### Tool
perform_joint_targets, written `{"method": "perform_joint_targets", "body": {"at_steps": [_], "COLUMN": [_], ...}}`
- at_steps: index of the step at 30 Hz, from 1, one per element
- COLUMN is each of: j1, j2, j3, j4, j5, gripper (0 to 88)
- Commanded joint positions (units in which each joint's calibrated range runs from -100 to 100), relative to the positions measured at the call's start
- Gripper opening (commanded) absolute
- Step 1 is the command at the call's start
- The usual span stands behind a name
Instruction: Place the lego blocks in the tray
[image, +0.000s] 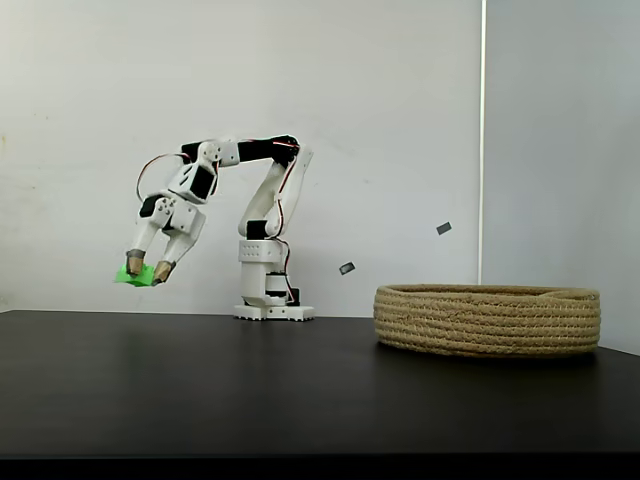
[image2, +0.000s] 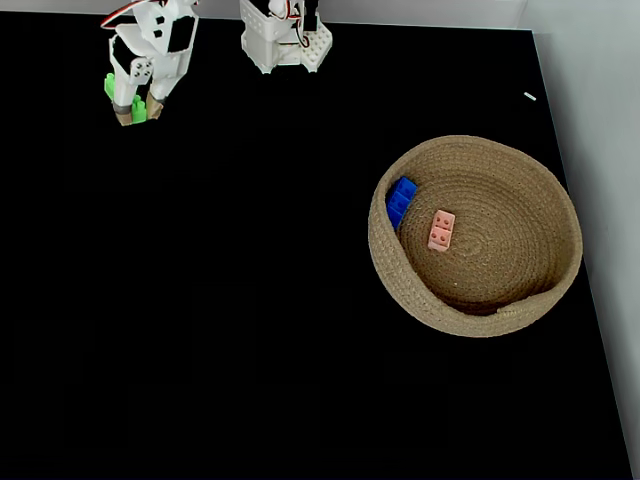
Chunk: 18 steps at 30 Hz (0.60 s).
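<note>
At the left of a fixed view, the green brick (image: 131, 273) is pinched between the fingers (image: 146, 269), closed on its sides and lifted clear of the bench (image: 250, 390). Light, rigid, smooth plastic is judged; flat sides suit gripping. Rightward, the blue brick (image2: 400, 201) and salmon brick (image2: 441, 230) lie in the tray (image2: 520, 310).

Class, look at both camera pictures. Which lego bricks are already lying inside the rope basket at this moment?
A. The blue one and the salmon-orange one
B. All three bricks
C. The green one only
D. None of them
A: in a fixed view the blue brick and the salmon-orange brick lie inside the basket, while the gripper holds the green brick in the air, away from it.
</note>
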Motion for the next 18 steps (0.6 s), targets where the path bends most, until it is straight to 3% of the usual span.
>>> {"method": "perform_joint_targets", "body": {"at_steps": [1,5,12,18], "j1": [-12.0,-25.2,-45.4,-58.0], "j2": [-1.3,-1.0,1.1,6.1], "j3": [-13.4,-22.7,-36.3,-43.4], "j4": [9.4,15.9,16.0,13.5], "j5": [-2.3,-6.6,-13.0,-12.7], "gripper": [0.0,0.0,0.0,0.0]}}
